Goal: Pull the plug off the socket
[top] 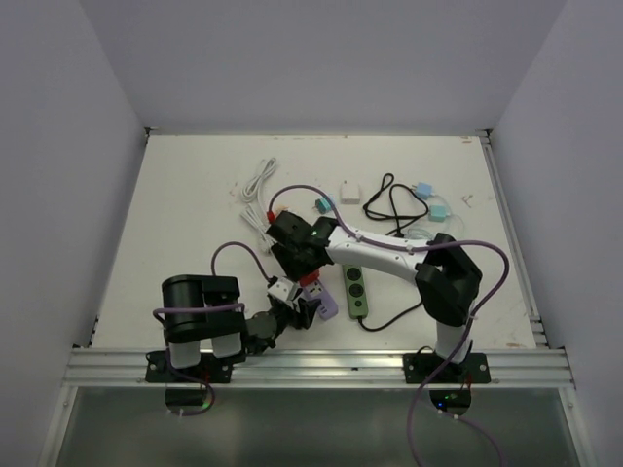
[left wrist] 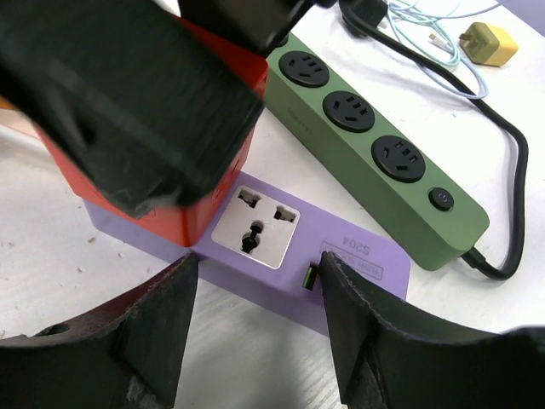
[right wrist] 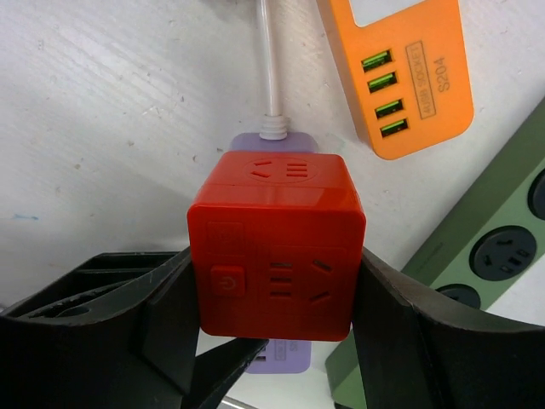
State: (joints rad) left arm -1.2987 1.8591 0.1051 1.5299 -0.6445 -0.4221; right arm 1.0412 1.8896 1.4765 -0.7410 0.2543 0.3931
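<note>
Red cube plug [right wrist: 277,247]: sits on top of the purple power strip [left wrist: 358,256] near the front middle of the table [top: 195,214]. Its pins are hidden, so it cannot be told whether it is seated.
Right gripper [right wrist: 274,290]: closed on the red cube plug, with one black finger [right wrist: 409,341] pressed flat on each side face.
Left gripper [left wrist: 260,273]: fingers [left wrist: 128,341] are about half parted, with their tips at the near edge of the purple power strip. They do not pinch it yet.
Purple power strip, visible parts: one universal socket, a side USB port and an "S204" label. The rest lies under the cube and the right gripper.
White cable [right wrist: 270,60]: leaves the strip's end and is cut off at the frame edge.
Green power strip [left wrist: 358,119]: just beside the purple one. Three sockets and a switch show.
Orange USB strip [right wrist: 409,77]: partly cropped in the right wrist view and not made out from above.
Yellow charger [left wrist: 487,43]: far corner, blurred.
</note>
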